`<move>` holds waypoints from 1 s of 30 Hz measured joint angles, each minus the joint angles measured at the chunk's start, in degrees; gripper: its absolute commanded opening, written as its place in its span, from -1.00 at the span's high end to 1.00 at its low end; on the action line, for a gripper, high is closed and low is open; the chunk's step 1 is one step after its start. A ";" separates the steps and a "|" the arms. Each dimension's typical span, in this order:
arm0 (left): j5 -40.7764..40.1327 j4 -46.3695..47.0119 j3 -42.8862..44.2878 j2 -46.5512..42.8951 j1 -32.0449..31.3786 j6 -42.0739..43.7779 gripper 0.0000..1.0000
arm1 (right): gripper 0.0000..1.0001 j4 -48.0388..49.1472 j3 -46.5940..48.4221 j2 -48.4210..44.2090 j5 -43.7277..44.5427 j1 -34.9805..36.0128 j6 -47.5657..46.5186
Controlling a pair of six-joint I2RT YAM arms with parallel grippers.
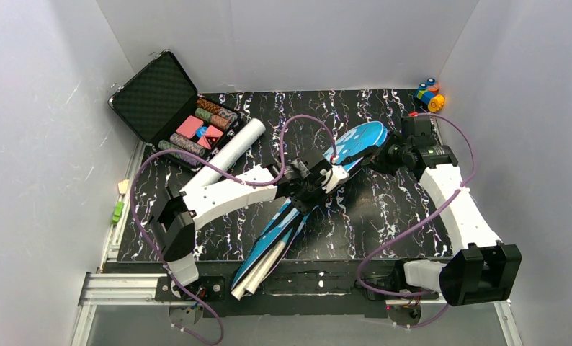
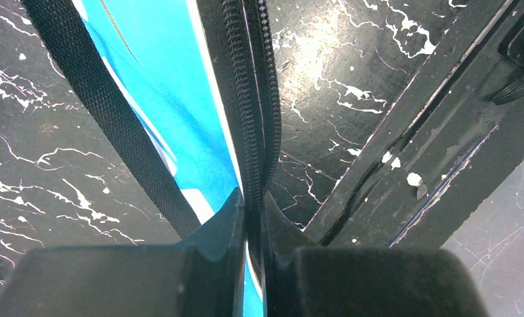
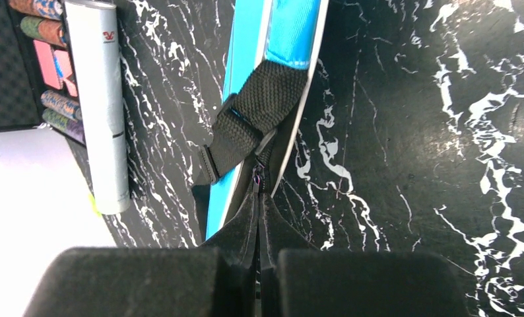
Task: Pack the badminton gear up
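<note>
The blue racket-shaped bag (image 1: 355, 138) lies diagonally across the black marbled table, head end far right and narrow end near the front edge. Pale racket handles (image 1: 248, 282) stick out of the narrow end. My left gripper (image 1: 325, 180) is shut on the bag's black zipper band (image 2: 249, 99) at mid-length, its tips (image 2: 253, 198) pinching the band beside the blue fabric (image 2: 160, 86) and black strap (image 2: 107, 112). My right gripper (image 1: 378, 155) is at the head end, shut (image 3: 258, 195) on the zipper pull (image 3: 256, 177) just below the strap's anchor (image 3: 253, 112). The long white tube (image 1: 233, 153) lies left of the bag.
An open black case of coloured chips (image 1: 175, 108) sits at the far left, touching the tube (image 3: 101, 99). A small orange-and-blue toy (image 1: 429, 94) stands in the far right corner. White walls close in three sides. Purple cables (image 1: 305, 119) loop over the table.
</note>
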 measured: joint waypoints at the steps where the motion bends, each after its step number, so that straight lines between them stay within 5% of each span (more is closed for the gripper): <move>1: -0.02 0.00 0.00 0.00 0.00 0.00 1.00 | 0.97 0.79 -0.83 -0.57 -0.90 0.02 0.66; 21: -0.70 0.02 0.00 0.00 0.00 0.00 1.00 | 0.97 6.49 -6.51 -3.30 -7.28 8.07 6.21; 26: -0.83 0.02 0.04 0.00 0.00 0.00 1.00 | 0.13 3.91 -3.80 -1.20 -6.97 9.46 5.51; 30: -1.03 0.02 0.04 0.00 0.00 0.00 1.00 | 0.03 0.33 2.40 -1.22 -5.27 3.21 3.15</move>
